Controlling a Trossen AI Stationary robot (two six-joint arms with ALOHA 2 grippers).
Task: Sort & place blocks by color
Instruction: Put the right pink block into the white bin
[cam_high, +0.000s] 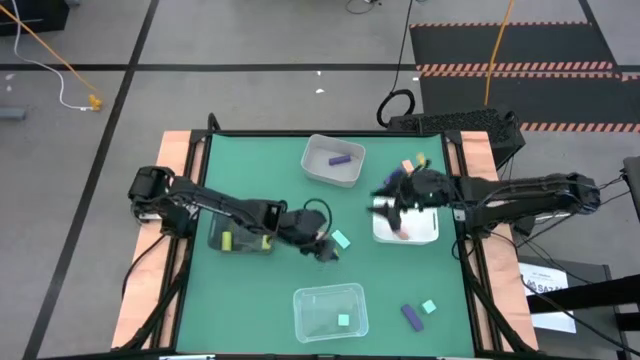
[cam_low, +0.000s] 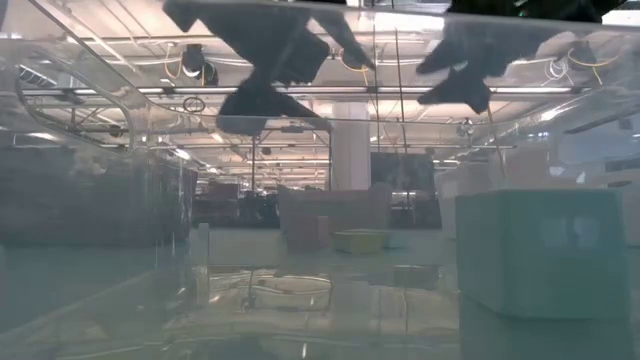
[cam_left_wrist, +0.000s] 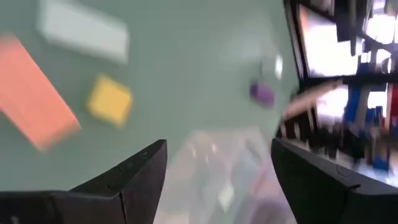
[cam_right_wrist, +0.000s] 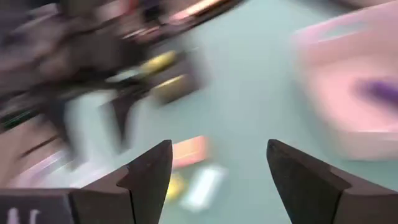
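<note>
My left gripper (cam_high: 327, 251) stands open over the table's middle, just left of a loose mint block (cam_high: 341, 240). Its wrist view (cam_left_wrist: 217, 146) shows nothing between the fingers. My right gripper (cam_high: 386, 201) hangs open at the white tray's (cam_high: 428, 236) left edge, with nothing between its fingers (cam_right_wrist: 217, 146). Below it lie a salmon block (cam_right_wrist: 189, 151), a yellow block (cam_right_wrist: 174, 185) and a mint block (cam_right_wrist: 202, 180). A purple block (cam_high: 340, 158) lies in the grey tray (cam_high: 318, 168). A yellow block (cam_high: 227, 241) lies in the black tray (cam_high: 250, 246), a mint block (cam_high: 343, 320) in the clear tray (cam_high: 312, 300).
A purple block (cam_high: 410, 316) and a mint block (cam_high: 429, 307) lie loose near the near right corner. A salmon block (cam_high: 407, 165) and a yellow block (cam_high: 420, 160) sit at the far right. A pink block (cam_high: 400, 232) lies in the white tray.
</note>
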